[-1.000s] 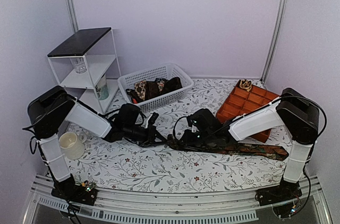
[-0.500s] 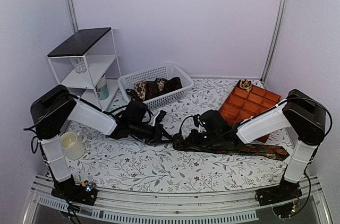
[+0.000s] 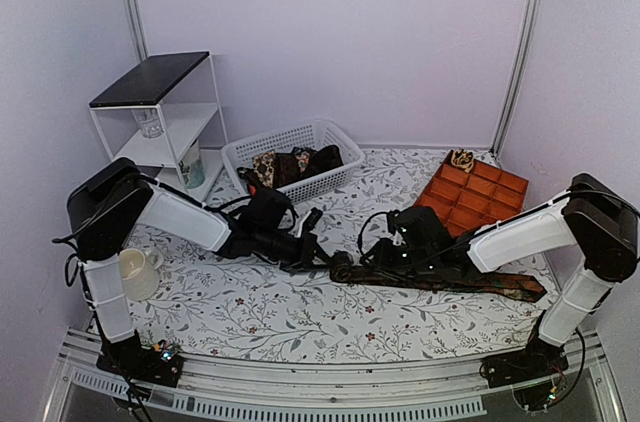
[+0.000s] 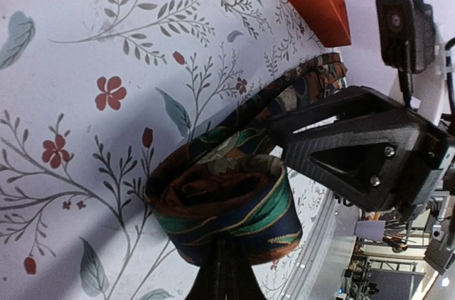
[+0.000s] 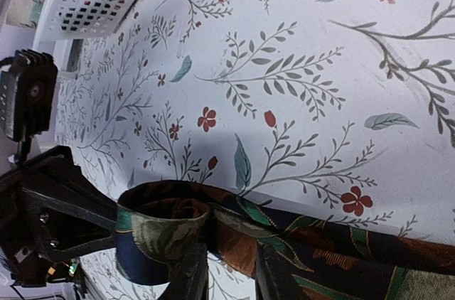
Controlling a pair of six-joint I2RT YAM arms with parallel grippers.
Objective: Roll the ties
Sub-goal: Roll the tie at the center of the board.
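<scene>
I am partway through rolling one tie (image 3: 500, 285), which is lying on the bench (image 3: 250, 312) in front of the white basket (image 3: 300, 190) and trailing off to its right. My left claw (image 4: 224, 257) is pressed together on the rolled end (image 4: 224, 200). My right claw (image 5: 231, 271) is sitting astride the flat stretch just beside it, fingers slightly apart; whether it is pinching I cannot tell. Next, I am judging, calls for turning the roll rightward over squarely fed fabric. Other ties (image 3: 290, 164) are waiting in the basket, and the orange tray (image 3: 480, 192) to its right is crowding the tail.
</scene>
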